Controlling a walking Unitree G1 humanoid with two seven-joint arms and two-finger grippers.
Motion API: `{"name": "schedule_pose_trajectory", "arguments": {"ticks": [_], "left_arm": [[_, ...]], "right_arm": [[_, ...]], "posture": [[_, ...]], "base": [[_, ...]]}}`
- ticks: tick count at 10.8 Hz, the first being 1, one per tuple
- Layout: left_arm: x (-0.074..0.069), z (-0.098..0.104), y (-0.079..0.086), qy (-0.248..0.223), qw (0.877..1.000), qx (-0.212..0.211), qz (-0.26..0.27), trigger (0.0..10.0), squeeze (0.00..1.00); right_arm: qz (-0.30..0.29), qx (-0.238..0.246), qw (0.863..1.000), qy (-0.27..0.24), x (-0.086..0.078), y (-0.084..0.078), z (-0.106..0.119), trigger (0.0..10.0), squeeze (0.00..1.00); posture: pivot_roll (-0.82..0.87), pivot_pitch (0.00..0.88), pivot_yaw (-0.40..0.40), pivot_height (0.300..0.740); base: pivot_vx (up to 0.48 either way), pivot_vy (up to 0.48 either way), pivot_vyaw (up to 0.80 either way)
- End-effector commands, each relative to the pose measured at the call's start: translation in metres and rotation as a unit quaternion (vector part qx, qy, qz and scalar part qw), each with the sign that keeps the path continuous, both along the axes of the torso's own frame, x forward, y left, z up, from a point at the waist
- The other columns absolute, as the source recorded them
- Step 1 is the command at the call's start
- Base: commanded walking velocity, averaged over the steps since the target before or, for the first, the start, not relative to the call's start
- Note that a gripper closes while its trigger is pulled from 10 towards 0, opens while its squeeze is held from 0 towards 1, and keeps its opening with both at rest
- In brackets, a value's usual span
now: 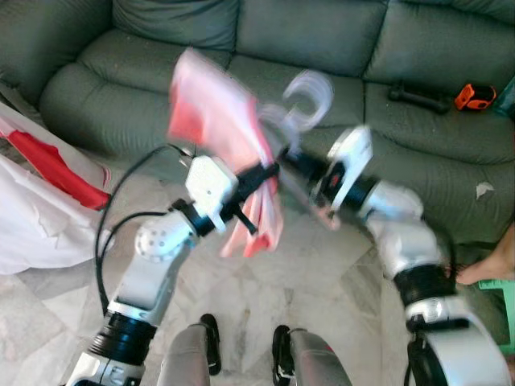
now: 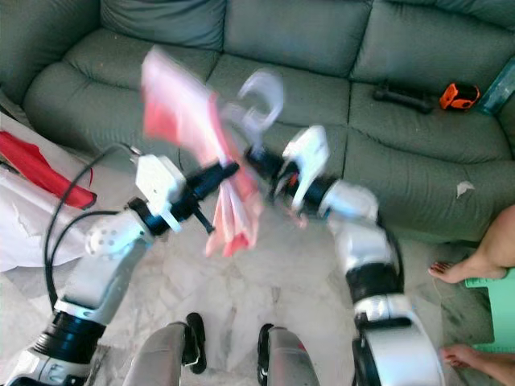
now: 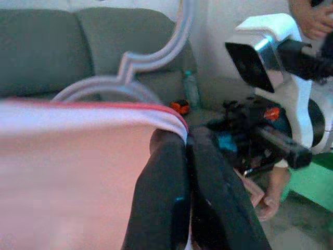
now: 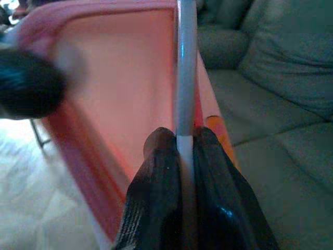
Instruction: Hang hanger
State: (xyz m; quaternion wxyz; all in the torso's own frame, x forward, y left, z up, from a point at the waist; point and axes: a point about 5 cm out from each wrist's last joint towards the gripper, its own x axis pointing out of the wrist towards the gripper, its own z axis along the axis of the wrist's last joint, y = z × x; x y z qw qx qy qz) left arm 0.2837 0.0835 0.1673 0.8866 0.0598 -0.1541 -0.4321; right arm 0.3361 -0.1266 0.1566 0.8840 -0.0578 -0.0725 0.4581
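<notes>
Above the floor before the grey sofa (image 1: 265, 40), both grippers carry the hanger (image 1: 310, 100) with its pink garment (image 1: 221, 121). The left gripper (image 1: 261, 173) has its jaws pinched on the cloth; the right gripper (image 4: 182, 140) has its jaws clamped on the pale bar. Light and stiff, the hanger should steer best by that bar; the limp cloth may swing. An orange tape measure (image 1: 475, 96) lies on the sofa, and a person's foot (image 1: 491, 269) stands beside the sofa.

The left gripper (image 3: 187, 156) is shut tight on the pink cloth (image 3: 67, 177) w/ its red and white edge. The grey hanger (image 3: 148, 60) curves up just above the cloth. The right arm (image 3: 276, 83) is near, white and black. Behind is the green sofa (image 3: 52, 47) w/ an orange thing (image 3: 179, 107) on it.
</notes>
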Motion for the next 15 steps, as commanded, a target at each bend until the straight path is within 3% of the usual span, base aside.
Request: {"name": "schedule_pose_trajectory", "arguments": {"ticks": [1,2,3,5,6,7,10,13,15], "left_arm": [[-0.004,-0.005,-0.004,0.000,1.000,0.011,-0.015,0.0,0.00],[-0.005,-0.007,-0.005,0.010,1.000,0.012,-0.026,0.0,1.00],[-0.007,-0.010,-0.006,0.019,0.999,0.013,-0.039,0.0,1.00],[-0.008,-0.018,-0.003,0.025,0.999,0.020,-0.036,0.0,1.00],[-0.009,-0.026,0.001,0.030,0.998,0.037,-0.029,3.9,1.00],[-0.009,-0.030,0.004,0.028,0.998,0.049,-0.024,10.0,1.00],[-0.010,-0.036,0.010,0.015,0.996,0.083,-0.025,10.0,1.00],[-0.015,-0.040,0.027,0.011,0.992,0.121,-0.037,10.0,1.00],[-0.014,-0.041,0.026,0.022,0.995,0.096,-0.012,10.0,1.00]], "right_arm": [[0.021,-0.015,0.999,-0.040,-0.004,0.007,0.008,10.0,0.00],[0.023,-0.030,0.997,-0.062,-0.006,0.010,0.007,10.0,0.00],[0.017,-0.066,0.991,-0.118,-0.010,0.013,0.007,10.0,0.00],[-0.005,-0.056,0.988,-0.141,-0.010,0.013,0.011,10.0,0.00],[-0.022,-0.043,0.987,-0.150,-0.009,0.013,0.016,10.0,0.00],[-0.030,-0.036,0.986,-0.161,-0.010,0.015,0.017,10.0,0.00],[-0.035,-0.014,0.988,-0.150,-0.014,0.018,0.014,10.0,0.00],[-0.026,-0.010,0.993,-0.115,-0.019,0.010,0.001,10.0,0.00],[-0.044,-0.016,0.992,-0.113,-0.021,0.010,-0.008,10.0,0.00]], "posture": [[-0.03,0.229,-0.034,0.740],[-0.03,0.226,-0.035,0.740],[-0.03,0.228,-0.035,0.740],[-0.03,0.228,-0.036,0.740],[-0.03,0.227,-0.036,0.740],[-0.03,0.227,-0.036,0.740],[-0.04,0.226,-0.039,0.740],[-0.03,0.234,-0.039,0.740],[-0.03,0.238,-0.036,0.740]], "base": [[0.000,0.000,0.00],[0.000,0.000,0.00],[0.000,0.000,0.00],[0.000,0.000,0.00],[0.000,0.000,0.00],[0.000,0.000,0.00],[0.000,0.000,0.00],[0.000,0.000,0.00],[0.000,0.000,0.00]]}}
